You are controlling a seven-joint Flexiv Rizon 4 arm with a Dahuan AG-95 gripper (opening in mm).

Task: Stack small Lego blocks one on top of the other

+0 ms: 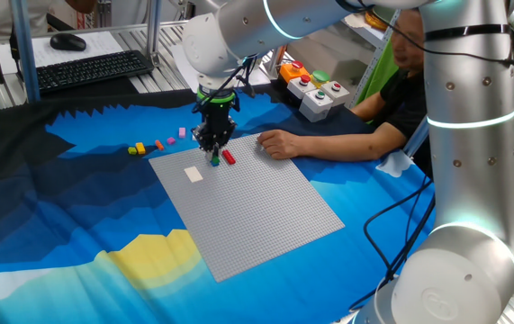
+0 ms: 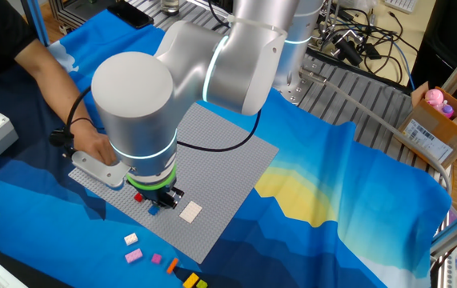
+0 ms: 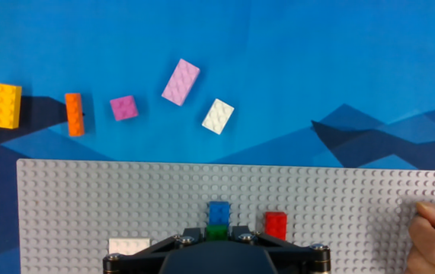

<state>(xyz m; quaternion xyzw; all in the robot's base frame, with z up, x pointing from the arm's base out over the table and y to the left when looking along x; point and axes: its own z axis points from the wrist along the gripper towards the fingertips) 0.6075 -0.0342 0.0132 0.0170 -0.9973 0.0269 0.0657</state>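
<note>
No text, brand, number or sign can be read in any view. A white label [image 2: 425,138] sits on a cardboard box [image 2: 436,128] at the right of the other fixed view, its print too small to read.

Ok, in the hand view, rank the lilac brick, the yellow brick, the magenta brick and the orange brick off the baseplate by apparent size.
1. yellow brick and lilac brick, close enough in size that their order is unsure
2. orange brick and magenta brick, too alike to rank: one narrow and long, the other squarish
</note>
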